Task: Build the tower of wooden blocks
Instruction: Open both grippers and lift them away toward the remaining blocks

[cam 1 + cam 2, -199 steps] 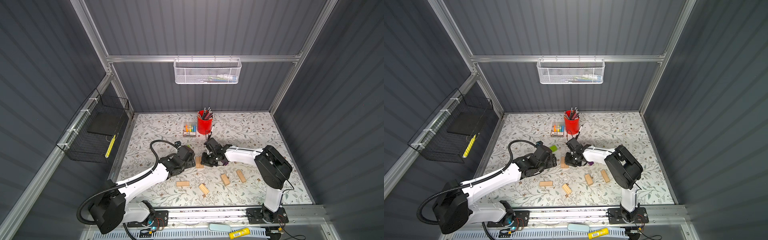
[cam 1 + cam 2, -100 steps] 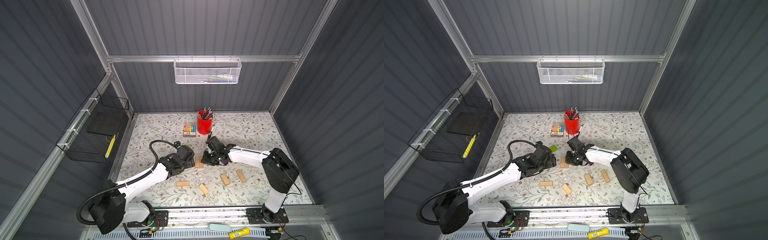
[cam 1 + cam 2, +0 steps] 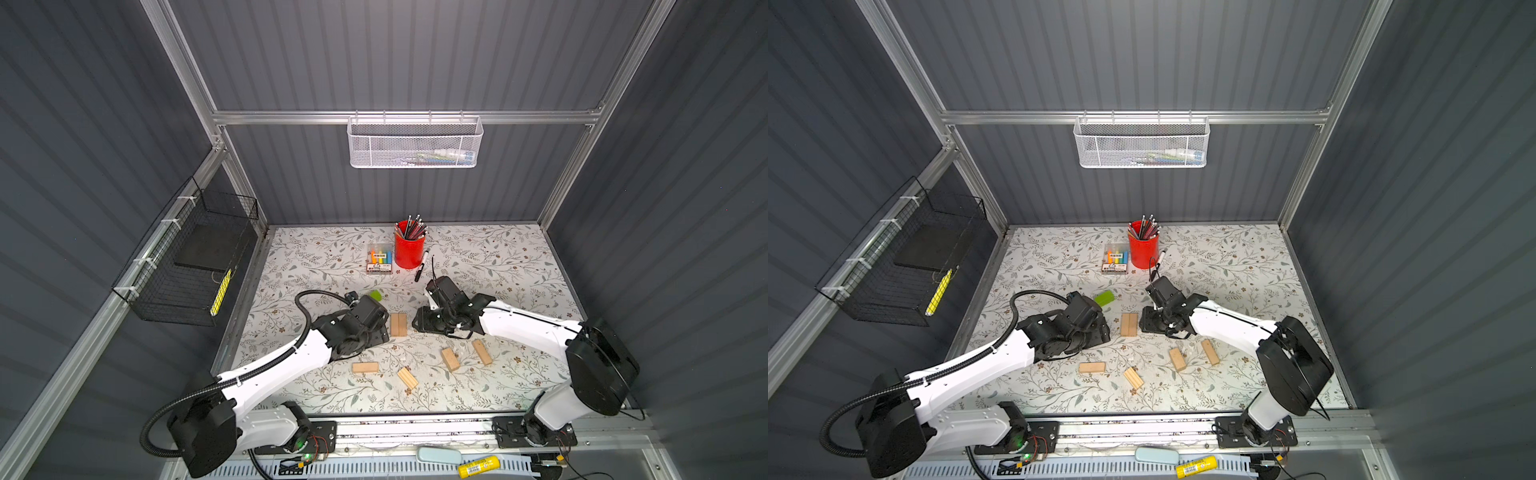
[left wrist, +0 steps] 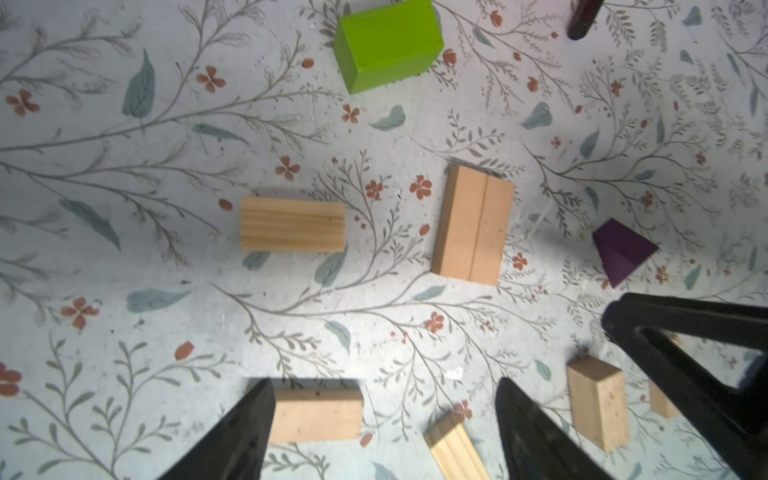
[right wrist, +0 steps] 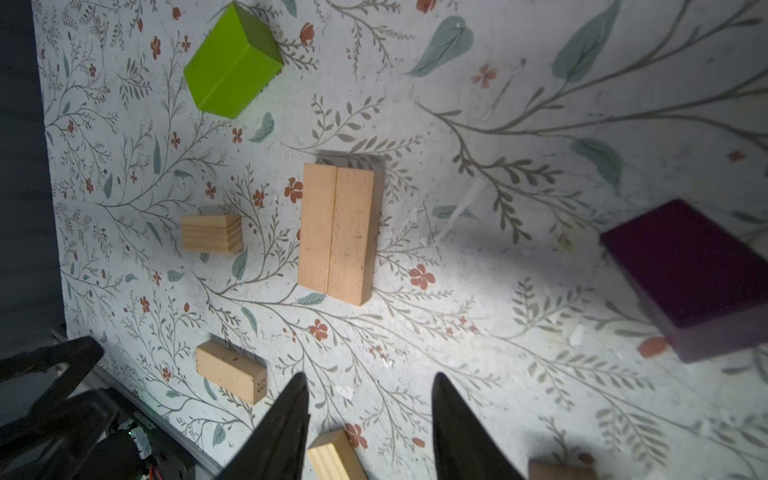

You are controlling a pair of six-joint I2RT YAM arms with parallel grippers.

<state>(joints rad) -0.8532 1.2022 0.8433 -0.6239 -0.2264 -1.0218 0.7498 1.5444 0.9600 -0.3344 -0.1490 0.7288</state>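
Wood block (image 5: 230, 376) with small end stamp

Red pencil cup (image 3: 409, 251) beside marker box (image 3: 380, 264); black pen (image 3: 420, 272) near cup.

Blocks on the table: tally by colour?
Pale blocks: 7
Green block: 1
Purple block: 1
Total: 9
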